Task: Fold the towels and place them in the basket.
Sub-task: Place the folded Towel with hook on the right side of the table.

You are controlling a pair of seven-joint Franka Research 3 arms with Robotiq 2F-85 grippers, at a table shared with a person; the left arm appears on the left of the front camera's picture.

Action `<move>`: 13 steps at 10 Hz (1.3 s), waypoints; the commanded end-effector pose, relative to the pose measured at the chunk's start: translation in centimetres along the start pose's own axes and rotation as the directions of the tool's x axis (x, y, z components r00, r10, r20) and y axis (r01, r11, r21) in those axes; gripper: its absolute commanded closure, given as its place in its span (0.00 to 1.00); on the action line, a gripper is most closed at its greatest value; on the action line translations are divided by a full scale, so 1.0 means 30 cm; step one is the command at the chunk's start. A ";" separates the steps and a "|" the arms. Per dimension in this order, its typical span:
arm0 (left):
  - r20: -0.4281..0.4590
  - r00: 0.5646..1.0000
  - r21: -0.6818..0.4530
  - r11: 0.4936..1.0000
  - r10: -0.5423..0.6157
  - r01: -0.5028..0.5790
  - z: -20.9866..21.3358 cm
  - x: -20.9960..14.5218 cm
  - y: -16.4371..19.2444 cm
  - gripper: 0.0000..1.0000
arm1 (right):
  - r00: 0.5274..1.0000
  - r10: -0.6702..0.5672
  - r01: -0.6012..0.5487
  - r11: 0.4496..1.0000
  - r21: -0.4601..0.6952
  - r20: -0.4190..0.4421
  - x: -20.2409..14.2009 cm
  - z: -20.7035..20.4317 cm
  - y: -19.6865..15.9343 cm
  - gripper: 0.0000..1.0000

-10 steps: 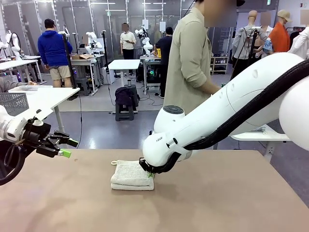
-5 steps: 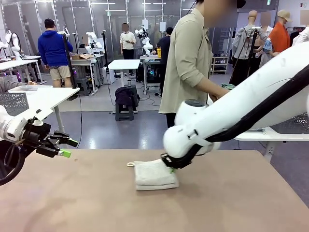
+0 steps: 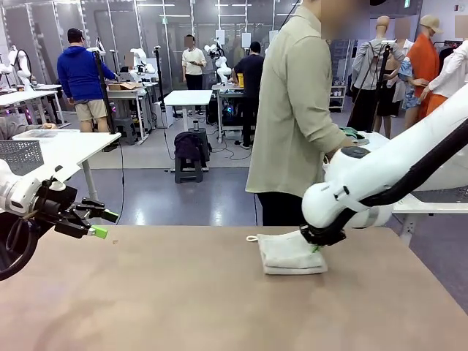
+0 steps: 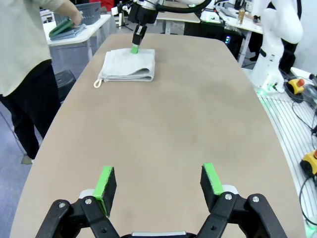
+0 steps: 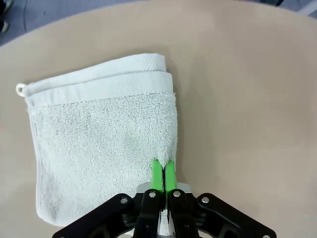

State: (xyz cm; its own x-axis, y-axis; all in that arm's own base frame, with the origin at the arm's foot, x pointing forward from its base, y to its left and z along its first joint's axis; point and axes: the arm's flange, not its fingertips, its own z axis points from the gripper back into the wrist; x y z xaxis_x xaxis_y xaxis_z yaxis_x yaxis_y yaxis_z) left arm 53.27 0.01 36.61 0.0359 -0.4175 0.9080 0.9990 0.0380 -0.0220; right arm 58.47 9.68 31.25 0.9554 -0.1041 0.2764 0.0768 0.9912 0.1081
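Off-white towel folded, right-centre of frame; right gripper jaws pressed together, tips on its edge. Thin contact: fold may slip or open. Left gripper spread, empty.

**Big open lab hall, white tables everywhere**

Standing here, it's a long workshop hall with a smooth grey floor and strip lights overhead. Framed glass panels run along the far side. The near table has a plain brown top. Behind it are white tables, one on the left and one mid-room. A black bag sits on a low stool in the aisle.
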 end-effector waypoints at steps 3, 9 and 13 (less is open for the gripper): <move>0.002 1.000 0.002 1.000 -0.004 0.004 0.003 0.006 -0.008 0.13 | 0.996 0.078 -0.078 0.997 -0.016 0.047 0.054 0.049 -0.202 1.00; 0.002 1.000 0.002 1.000 -0.004 0.004 0.003 0.006 -0.008 0.13 | 0.995 0.047 -0.042 0.998 -0.051 0.084 0.140 0.038 -0.500 1.00; 0.002 1.000 0.002 1.000 -0.004 0.004 0.003 0.006 -0.008 0.13 | 0.994 0.016 -0.011 0.999 -0.049 0.105 0.162 0.020 -0.557 1.00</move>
State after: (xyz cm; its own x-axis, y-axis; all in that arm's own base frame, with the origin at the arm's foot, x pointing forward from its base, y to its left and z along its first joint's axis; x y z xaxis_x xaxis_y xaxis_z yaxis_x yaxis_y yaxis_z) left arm 53.27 0.01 36.61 0.0359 -0.4175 0.9080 0.9990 0.0381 -0.0220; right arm 61.33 -6.62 31.65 0.9282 -0.1017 0.3578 0.0946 0.9948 0.0375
